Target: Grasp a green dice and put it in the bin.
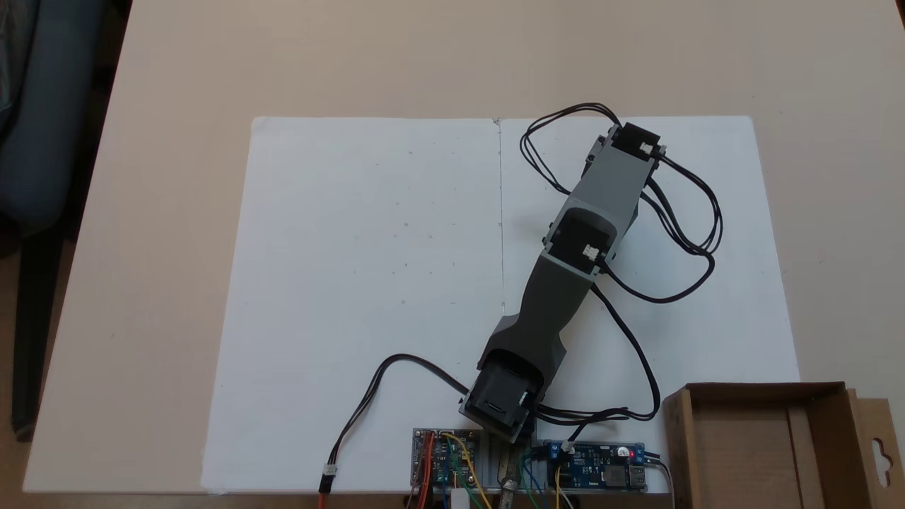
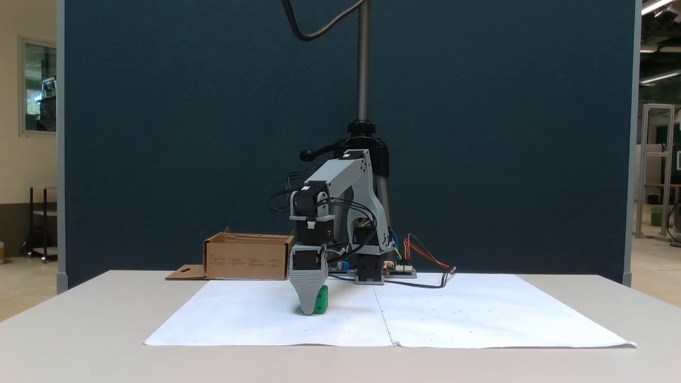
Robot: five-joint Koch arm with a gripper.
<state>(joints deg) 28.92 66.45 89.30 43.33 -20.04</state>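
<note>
In a fixed view from table height, the green dice (image 2: 321, 300) rests on the white paper (image 2: 452, 314), touching the image-right side of my gripper (image 2: 310, 307), which is lowered to the sheet. A single grey jaw shows, so I cannot tell whether the dice sits between the jaws. From above, the grey arm (image 1: 565, 283) reaches to the far right of the paper and covers the gripper and the dice. The bin (image 1: 680, 438), a brown cardboard box, stands beside the arm's base with nothing inside; its front wall (image 2: 247, 263) faces the low camera.
The bin's flap with a hang-hole (image 1: 880, 452) sticks out sideways. Circuit boards (image 1: 445, 459) (image 1: 601, 470) and black cables (image 1: 679, 233) lie around the base. A camera pole (image 2: 363, 58) rises behind the arm. White paper (image 1: 368, 283) covers the beige table.
</note>
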